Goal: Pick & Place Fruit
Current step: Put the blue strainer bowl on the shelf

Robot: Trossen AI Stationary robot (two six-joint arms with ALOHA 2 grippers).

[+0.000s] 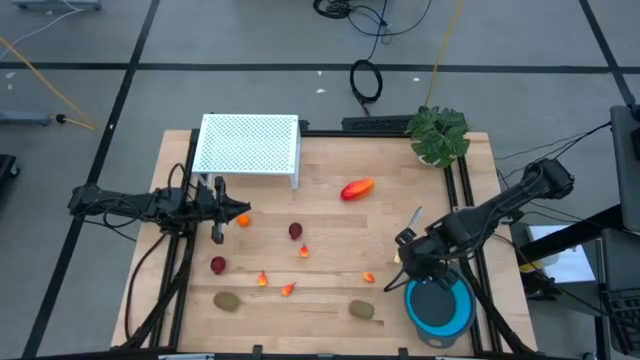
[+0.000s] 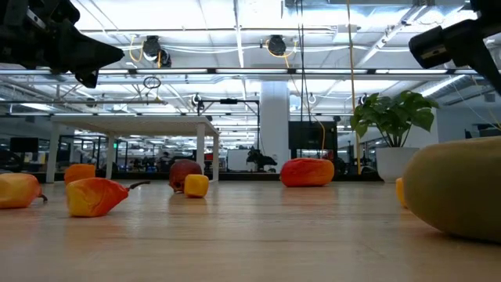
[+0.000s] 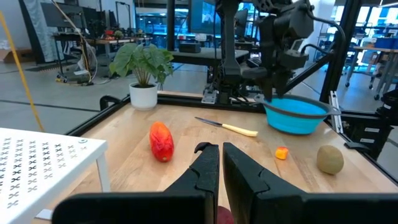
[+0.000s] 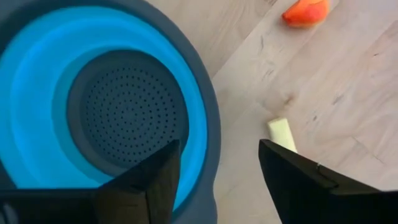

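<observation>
Scattering fruit [image 1: 357, 189] on wooden table [image 1: 330, 230], right end effector [image 4: 217, 171] spread, left end effector [image 3: 220, 163] pressed together

- A robotics lab or workshop — a large open hall with grey tiled floor [image 1: 250, 40] and loose cables [image 1: 365, 78].
- Ceiling pipes [image 2: 235, 72] and strip lights overhead.
- Benches with monitors [image 3: 62, 15] stand behind.
- A wooden table [image 1: 330, 225] on a black metal frame [image 1: 470, 200] carries two arms — a test rig.
</observation>
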